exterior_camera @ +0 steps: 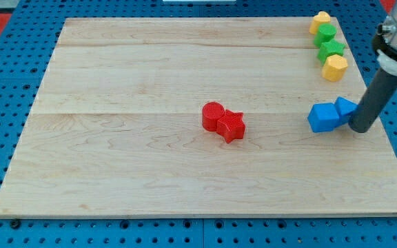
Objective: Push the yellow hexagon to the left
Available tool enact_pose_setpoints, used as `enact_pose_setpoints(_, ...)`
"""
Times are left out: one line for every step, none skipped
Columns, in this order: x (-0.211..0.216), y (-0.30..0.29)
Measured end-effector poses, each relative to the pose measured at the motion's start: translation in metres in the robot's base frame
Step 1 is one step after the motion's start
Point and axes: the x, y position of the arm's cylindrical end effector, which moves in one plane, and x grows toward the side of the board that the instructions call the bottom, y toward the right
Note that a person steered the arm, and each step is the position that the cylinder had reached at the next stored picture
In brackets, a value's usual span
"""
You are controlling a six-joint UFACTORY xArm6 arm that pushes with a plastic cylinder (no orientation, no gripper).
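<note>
— Where's my tip [361,128]?
— Low at the view's right, touching the blue blocks [331,114]. No jaws here, just a rod.
— And the target?
— The yellow hexagon [335,67] sits farther up the tabletop [129,83], below the green blocks [329,41]. I'd circle to its right side, then push straight left.

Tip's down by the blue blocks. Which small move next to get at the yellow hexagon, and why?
Probably draw my tip toward the view's top, along the right edge. It sits beside the blue blocks, below the yellow hexagon, and must reach the hexagon's right side to push left.
</note>
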Motion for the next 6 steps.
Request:
enact_pose_setpoints(0.000,0.037)
enact_pose_setpoints(-0.013,0.048)
enact_pose_setpoints(-0.049,0.048)
enact_pose_setpoints(-0.079,0.048)
enact_pose_setpoints(-0.107,0.048)
enact_pose_setpoints(-0.120,0.035)
